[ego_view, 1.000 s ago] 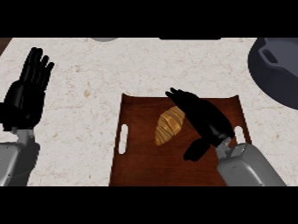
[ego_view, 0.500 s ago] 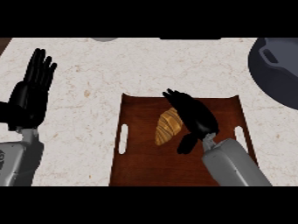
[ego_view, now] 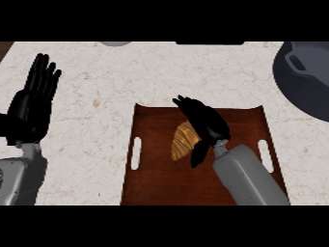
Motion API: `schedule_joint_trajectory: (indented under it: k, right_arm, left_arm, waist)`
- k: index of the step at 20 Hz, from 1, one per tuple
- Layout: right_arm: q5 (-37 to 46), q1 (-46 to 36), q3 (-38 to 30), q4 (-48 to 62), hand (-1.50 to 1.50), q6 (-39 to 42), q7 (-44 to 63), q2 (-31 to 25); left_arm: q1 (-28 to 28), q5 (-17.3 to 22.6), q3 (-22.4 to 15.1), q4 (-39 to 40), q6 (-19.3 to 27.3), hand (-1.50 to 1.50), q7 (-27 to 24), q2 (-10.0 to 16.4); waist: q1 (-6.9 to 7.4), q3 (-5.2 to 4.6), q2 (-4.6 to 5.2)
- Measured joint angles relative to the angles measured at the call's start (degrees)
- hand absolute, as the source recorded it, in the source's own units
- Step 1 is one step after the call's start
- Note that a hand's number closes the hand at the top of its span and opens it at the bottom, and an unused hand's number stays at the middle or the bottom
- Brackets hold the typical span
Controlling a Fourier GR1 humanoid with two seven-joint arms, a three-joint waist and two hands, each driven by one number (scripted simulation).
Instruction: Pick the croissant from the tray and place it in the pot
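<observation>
right hand [ego_view: 206, 124] hovers over the tray [ego_view: 153, 183], fingers [ego_view: 188, 107] stretched out and lying close together, thumb [ego_view: 196, 158] poking out apart from them back toward the forearm. so it's spread open, nothing pinched yet. croissant [ego_view: 182, 141] sits just to the hand's left, tucked in the gap btw fingers and thumb, its right edge under the palm; can't tell if there's contact. hand looks set at that angle on purpose: w/ the pastry already in the v, a curl of fingers and thumb would close on it from both sides. croissant lies flat on the tray's wood, approx mid-tray, so not lifted. pot [ego_view: 315, 82] waits well off to the hand's right and a bit ahead, off the tray on the counter [ego_view: 110, 82], mouth up, prob parked there so the carry is one short swing w/ nothing in the path. left hand [ego_view: 33, 103] rests far off to the left, fingers straight up, out of the way. step in hand, i'd say: closing the grasp; lift and carry yet to come.
</observation>
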Motion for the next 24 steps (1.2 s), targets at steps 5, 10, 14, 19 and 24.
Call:
schedule_joint_trajectory:
  k: [5, 10, 14, 19, 24]
  right_arm:
    - [1.56, -1.03, 2.21, 1.07, 1.5, 0.16, -4.75, 0.01]
    - [2.94, -2.44, 3.5, 3.4, 1.5, -3.13, -8.73, 0.24]
    - [2.6, -4.03, 6.09, 5.22, 1.5, -5.81, -7.62, 0.01]
    - [6.0, -2.12, 8.56, -1.11, 1.5, -7.65, -1.93, -0.66]
    - [8.24, -3.13, 4.07, -4.1, 1.5, -9.59, 5.89, -0.04]
  left_arm:
    - [-1.01, -0.79, -0.38, -1.4, 0.7, 0.0, 2.11, -0.39]
    - [-1.67, -0.76, 0.0, -1.06, 0.36, 0.0, 2.17, -0.78]
    - [-0.31, -1.2, -0.11, -1.22, -0.14, 0.0, 1.03, -1.25]
    - [0.74, -0.76, 1.22, -1.1, -0.79, 0.0, 0.48, -0.78]
    - [1.06, -1.29, 0.65, -0.83, -0.93, 0.0, 0.2, -1.3]
  waist:
    - [-0.03, -0.21, -0.29]
    - [-0.05, -0.29, -0.44]
    - [0.04, -0.36, -0.46]
    - [-0.49, -0.27, -0.35]
    - [-0.18, 0.02, 0.21]
